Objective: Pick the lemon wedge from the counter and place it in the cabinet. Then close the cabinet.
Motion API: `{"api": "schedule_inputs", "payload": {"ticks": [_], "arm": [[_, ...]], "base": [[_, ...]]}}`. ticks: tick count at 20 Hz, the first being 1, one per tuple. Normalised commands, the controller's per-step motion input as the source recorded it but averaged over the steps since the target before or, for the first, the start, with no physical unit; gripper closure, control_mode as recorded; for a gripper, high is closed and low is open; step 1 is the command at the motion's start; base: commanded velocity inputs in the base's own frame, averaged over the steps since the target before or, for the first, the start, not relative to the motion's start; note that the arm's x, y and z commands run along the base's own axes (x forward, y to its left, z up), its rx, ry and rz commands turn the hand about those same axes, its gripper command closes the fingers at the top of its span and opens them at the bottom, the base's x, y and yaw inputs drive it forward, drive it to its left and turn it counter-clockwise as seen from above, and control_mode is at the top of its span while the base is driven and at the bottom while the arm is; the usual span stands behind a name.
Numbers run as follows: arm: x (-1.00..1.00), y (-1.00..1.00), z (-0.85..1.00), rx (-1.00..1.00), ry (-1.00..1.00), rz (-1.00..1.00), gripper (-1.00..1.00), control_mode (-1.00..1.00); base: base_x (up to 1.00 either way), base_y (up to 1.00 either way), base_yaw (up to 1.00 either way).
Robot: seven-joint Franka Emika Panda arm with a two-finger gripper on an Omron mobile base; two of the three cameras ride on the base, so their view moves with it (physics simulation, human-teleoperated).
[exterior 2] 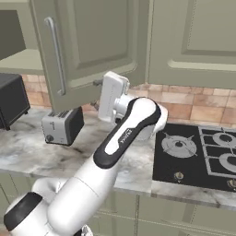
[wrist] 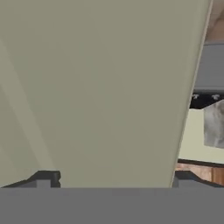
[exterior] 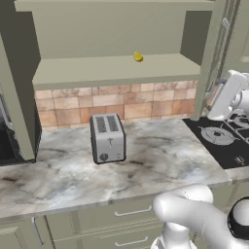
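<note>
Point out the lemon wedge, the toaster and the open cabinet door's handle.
lemon wedge [exterior: 138, 57]: left base view, middle of the yellow wedge on the cabinet shelf.
toaster [exterior: 108, 138]: left base view, its front face.
door handle [exterior 2: 56, 55]: right base view, midway along the vertical bar.

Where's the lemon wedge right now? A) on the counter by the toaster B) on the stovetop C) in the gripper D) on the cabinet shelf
D: the lemon wedge sits on the open cabinet shelf, above the toaster on the counter.
</note>
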Motion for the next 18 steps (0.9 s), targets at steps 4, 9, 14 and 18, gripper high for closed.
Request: {"api": "schedule_inputs", "payload": {"ticks": [4, 9, 14, 18], "arm": [[0.06, 0.53, 0.18, 0.00, 0.04, -0.39, -1.00, -1.00], [0.32, 0.39, 0.00, 0.00, 0.10, -0.44, -1.00, -1.00], [0.47, 0.31, 0.00, 0.00, 0.27, -0.48, -1.00, -1.00], [0.59, 0.14, 0.01, 0.00, 0.40, -0.46, -1.00, -1.00]], "base": [[0.00, 0.00, 0.00], [0.00, 0.00, 0.00], [0.00, 0.00, 0.00], [0.00, 0.00, 0.00]]}}
